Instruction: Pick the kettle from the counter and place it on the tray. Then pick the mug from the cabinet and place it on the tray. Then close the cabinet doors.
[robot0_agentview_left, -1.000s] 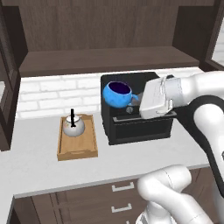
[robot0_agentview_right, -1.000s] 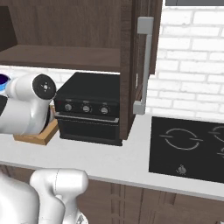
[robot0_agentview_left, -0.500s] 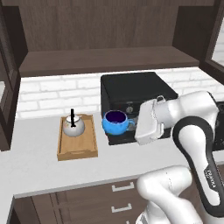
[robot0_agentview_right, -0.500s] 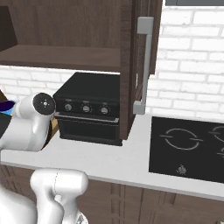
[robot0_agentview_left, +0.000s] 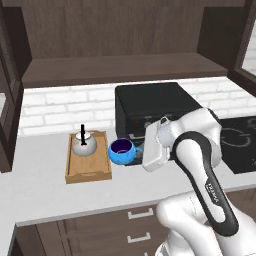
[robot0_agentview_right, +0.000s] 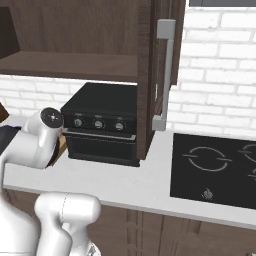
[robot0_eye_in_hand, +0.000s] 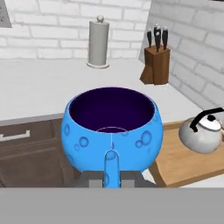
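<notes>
My gripper (robot0_agentview_left: 137, 150) is shut on the handle of the blue mug (robot0_agentview_left: 121, 151), which hangs upright just right of the light-wood tray (robot0_agentview_left: 88, 173) and low over the counter (robot0_agentview_left: 40, 192). The silvery kettle (robot0_agentview_left: 83, 145) stands upright on the tray's far half. In the hand view the mug (robot0_eye_in_hand: 111, 127) sits between my gripper's (robot0_eye_in_hand: 111, 178) fingers, with the tray (robot0_eye_in_hand: 186, 164) and kettle (robot0_eye_in_hand: 203, 135) to its right. The cabinet shelf (robot0_agentview_left: 120, 67) is bare, and the cabinet doors (robot0_agentview_right: 155, 75) stand open.
A black oven-like box (robot0_agentview_left: 150, 107) stands on the counter right behind the mug and my hand. A cooktop (robot0_agentview_right: 215, 170) lies to the right. A paper towel holder (robot0_eye_in_hand: 98, 41) and a knife block (robot0_eye_in_hand: 157, 61) stand by the brick wall.
The arm has carried the mug down and left, from in front of the black box's top to just beside the tray's right rim. The kettle and tray have stayed put.
</notes>
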